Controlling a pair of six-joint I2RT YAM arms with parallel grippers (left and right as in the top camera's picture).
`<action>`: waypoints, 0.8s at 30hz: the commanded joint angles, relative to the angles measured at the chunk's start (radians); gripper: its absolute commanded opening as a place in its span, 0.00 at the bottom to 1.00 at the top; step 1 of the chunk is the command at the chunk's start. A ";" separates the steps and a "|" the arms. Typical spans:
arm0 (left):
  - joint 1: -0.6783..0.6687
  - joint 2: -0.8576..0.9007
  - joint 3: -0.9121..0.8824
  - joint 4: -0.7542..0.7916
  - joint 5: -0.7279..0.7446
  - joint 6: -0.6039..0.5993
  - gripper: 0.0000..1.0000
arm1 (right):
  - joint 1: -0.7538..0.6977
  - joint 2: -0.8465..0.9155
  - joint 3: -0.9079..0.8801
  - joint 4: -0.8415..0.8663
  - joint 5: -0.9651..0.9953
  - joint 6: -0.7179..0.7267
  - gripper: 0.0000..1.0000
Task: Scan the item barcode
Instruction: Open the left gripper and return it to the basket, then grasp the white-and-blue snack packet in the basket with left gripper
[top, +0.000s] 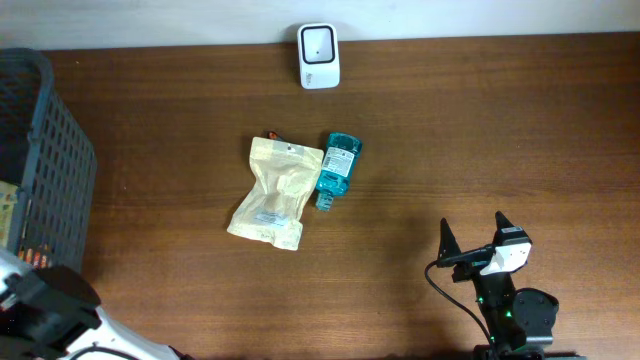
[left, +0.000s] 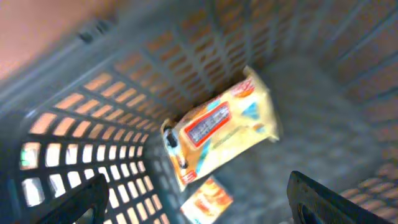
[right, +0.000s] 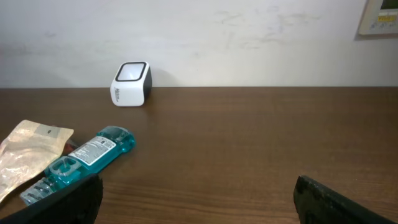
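**Scan not begun: both grippers empty, nothing at the scanner**

Progress: No item is held and none is in front of the scanner (top: 319, 56), which stands alone at the far edge of the table (top: 520, 120). Pick-up, carrying over and showing the barcode all look to be left.

Left gripper (left: 202, 202): jaws spread wide and empty, hanging over the inside of the basket (top: 40, 150). Below it a yellow packet (left: 217, 134) lies flat on the basket floor. That is probably the item to fetch.

Right gripper (top: 472, 235): jaws fully apart, nothing between them, low at the near edge of the table, well apart from everything.

Count:
- scanner: one
- basket: one, at the left edge of the table
- loose on the table, mid-table and near the scanner: three, a beige pouch (top: 273, 192) and a teal bottle (top: 337, 170), touching side by side, and a red item partly under the pouch
- in the basket: the yellow packet and a smaller orange packet (left: 207, 200) under it. The wrist view is blurred, so there may be more.
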 joint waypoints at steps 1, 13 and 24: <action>0.013 0.040 -0.114 0.045 0.001 0.191 0.89 | -0.006 -0.004 -0.005 -0.005 -0.012 0.011 0.98; 0.009 0.163 -0.284 0.143 0.116 0.450 0.91 | -0.006 -0.004 -0.005 -0.005 -0.012 0.011 0.98; 0.006 0.288 -0.285 0.238 0.120 0.492 0.95 | -0.006 -0.004 -0.005 -0.005 -0.012 0.011 0.99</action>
